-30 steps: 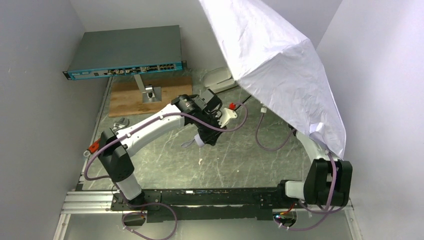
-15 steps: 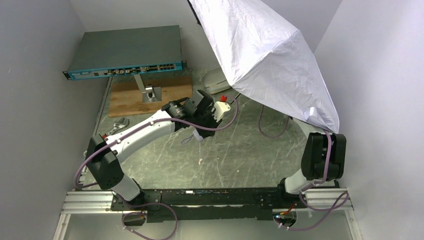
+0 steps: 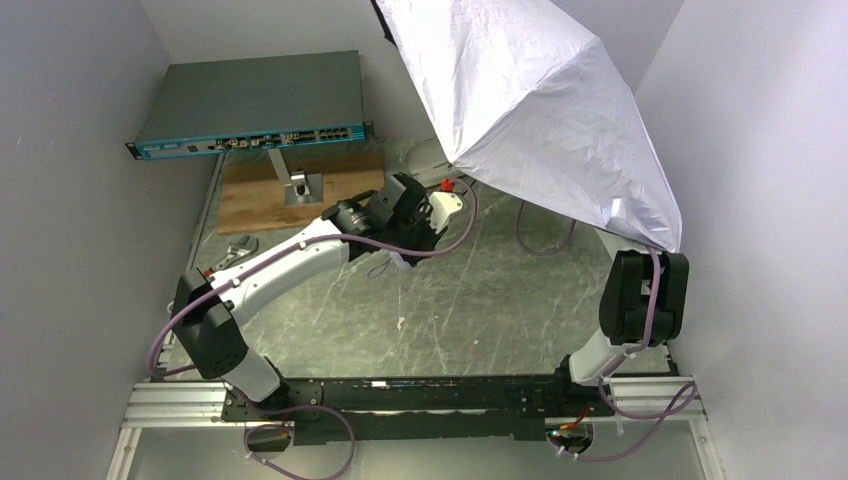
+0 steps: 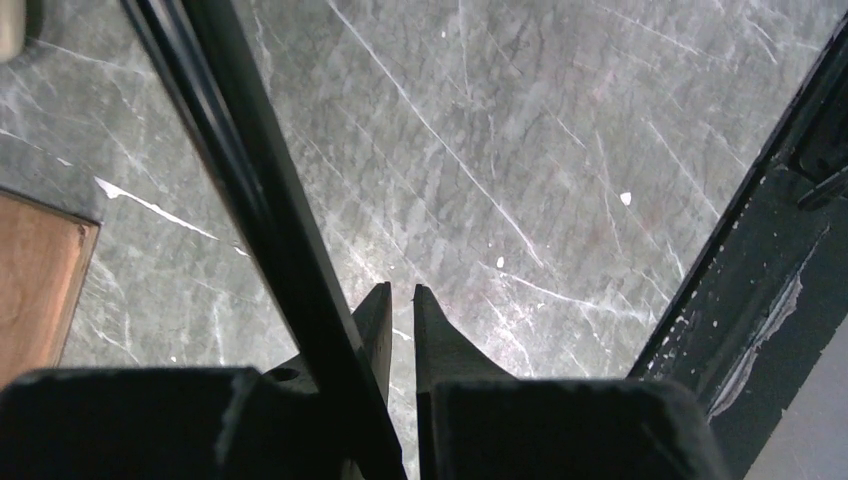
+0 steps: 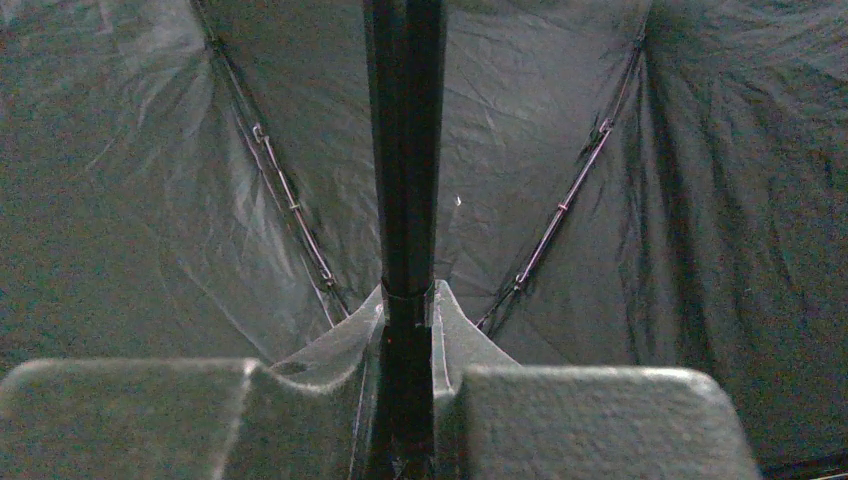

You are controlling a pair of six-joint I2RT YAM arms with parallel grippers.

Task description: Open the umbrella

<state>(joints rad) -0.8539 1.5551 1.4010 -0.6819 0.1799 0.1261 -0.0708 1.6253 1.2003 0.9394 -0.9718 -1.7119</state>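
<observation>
The umbrella's silvery-white canopy [image 3: 540, 110] is spread open and fills the upper right of the top view. It hides my right gripper there. In the right wrist view my right gripper [image 5: 408, 300] is shut on the thin black shaft [image 5: 405, 150], with the canopy's black inside [image 5: 150, 200] and ribs behind it. My left gripper [image 3: 425, 212] sits by the small white handle [image 3: 446, 205]. In the left wrist view the left gripper [image 4: 400, 300] is shut to a slit with nothing in it. The shaft [image 4: 250, 170] crosses outside its left finger [image 4: 375, 315].
A grey network switch [image 3: 250, 100] stands at the back left. In front of it lies a wooden board [image 3: 250, 200] with a metal bracket [image 3: 298, 185]. A metal tool [image 3: 238, 250] lies left. Purple cables [image 3: 540, 240] loop under the canopy. White walls close in on both sides.
The canopy has swung left and its lower edge has risen. My left gripper moved back toward the canopy beside the handle and narrowed. The right arm stands more upright.
</observation>
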